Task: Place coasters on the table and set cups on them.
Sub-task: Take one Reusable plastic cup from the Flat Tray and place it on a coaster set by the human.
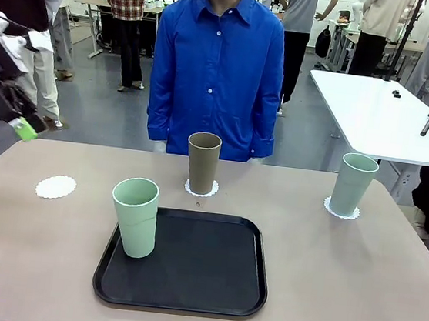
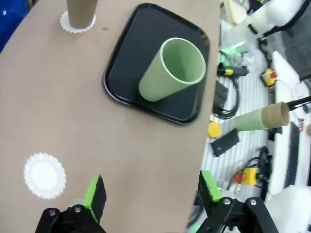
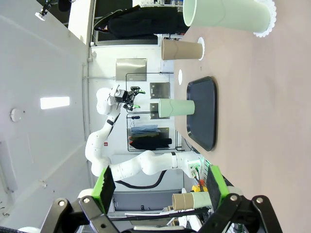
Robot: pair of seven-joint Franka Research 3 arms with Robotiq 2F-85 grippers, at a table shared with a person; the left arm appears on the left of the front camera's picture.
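Observation:
A pale mint cup (image 1: pixel 135 217) stands on the black tray (image 1: pixel 199 294). The olive-brown cup (image 1: pixel 202 163) sits on a white coaster (image 1: pixel 201 191) beyond the tray. Another mint cup (image 1: pixel 352 184) sits on a coaster (image 1: pixel 341 212) at the right. An empty coaster (image 1: pixel 56 187) lies at the left on the table (image 1: pixel 340 283). My left gripper (image 1: pixel 24 127) hangs open high above the table's left end; in its wrist view the gripper (image 2: pixel 151 194) looks down past the empty coaster (image 2: pixel 44 175) to the mint cup (image 2: pixel 172 70). My right gripper (image 3: pixel 160 187) is open and holds nothing, with the right mint cup (image 3: pixel 226 14) at the top edge of its wrist view.
A person in a blue shirt (image 1: pixel 217 68) stands at the far edge, hands behind the table line. A white table (image 1: pixel 382 118) stands at the back right. Bare tabletop lies around the tray on all sides.

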